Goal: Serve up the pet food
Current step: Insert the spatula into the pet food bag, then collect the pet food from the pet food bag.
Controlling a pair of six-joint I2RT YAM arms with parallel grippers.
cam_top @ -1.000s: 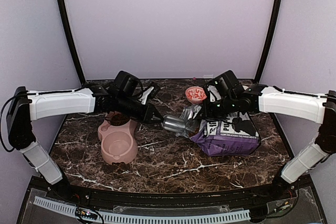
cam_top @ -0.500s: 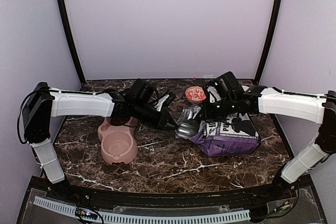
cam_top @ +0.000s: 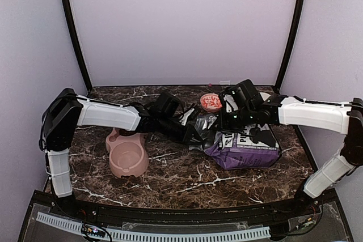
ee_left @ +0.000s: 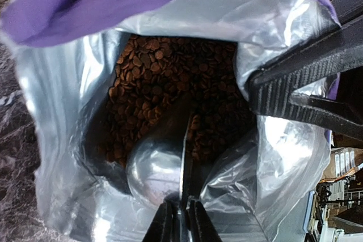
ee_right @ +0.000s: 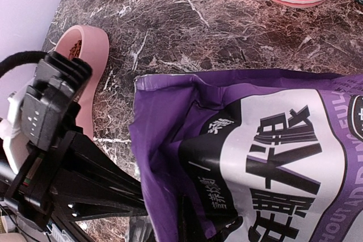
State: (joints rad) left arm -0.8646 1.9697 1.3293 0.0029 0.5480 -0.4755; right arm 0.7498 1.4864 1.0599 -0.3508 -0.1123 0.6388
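Inside the foil-lined purple-and-white bag [ee_left: 68,89], clamping the shiny metal scoop [ee_left: 154,167] by its handle in the left pincer [ee_left: 180,212], just beside the heaped reddish-brown kibble pellets [ee_left: 164,66]; seemingly pinching the rim with the right pincer [ee_left: 278,92]; risking spilling onto the marble surface [cam_top: 181,179] if withdrawing tilted or snagging foil

High rear view; 2 wrist close-ups share bag [cam_top: 252,150]

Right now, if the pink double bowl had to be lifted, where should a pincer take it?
Probably take the pink double bowl by its near well's raised rim, one finger inside, coming down from the near side, since the left arm covers its far end.
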